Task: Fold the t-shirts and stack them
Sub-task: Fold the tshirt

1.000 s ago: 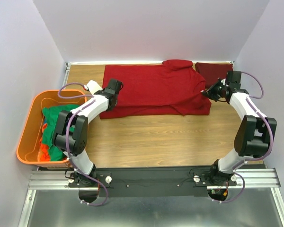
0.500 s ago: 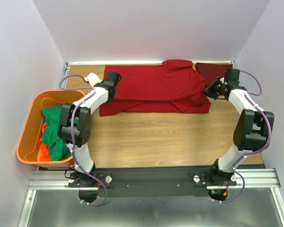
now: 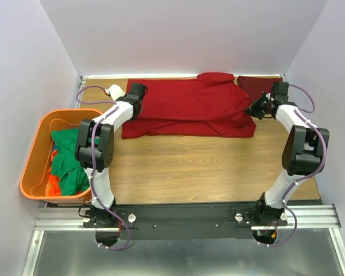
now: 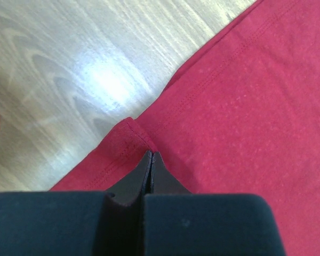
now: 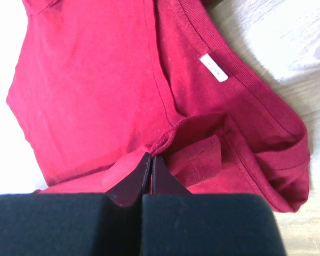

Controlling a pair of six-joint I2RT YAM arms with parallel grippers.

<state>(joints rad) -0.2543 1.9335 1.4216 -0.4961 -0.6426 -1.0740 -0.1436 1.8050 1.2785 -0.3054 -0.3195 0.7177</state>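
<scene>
A bright red t-shirt (image 3: pixel 190 106) lies folded lengthwise across the far half of the table. My left gripper (image 3: pixel 139 102) is shut on its left hem, pinching a corner fold (image 4: pixel 136 130) of the cloth. My right gripper (image 3: pixel 254 109) is shut on the right end near the collar, gripping a fold (image 5: pixel 176 133) beside the white neck label (image 5: pixel 213 68). A dark maroon t-shirt (image 3: pixel 259 86) lies folded at the far right corner. A green t-shirt (image 3: pixel 66 158) sits in the orange tub.
The orange plastic tub (image 3: pixel 34 155) stands off the table's left edge with green and orange cloth in it. White walls close the back and both sides. Bare wood table (image 3: pixel 190 167) lies in front of the red shirt.
The left gripper has carried its end of the red shirt a little toward the back. The shirt still forms a band of about the same width.
</scene>
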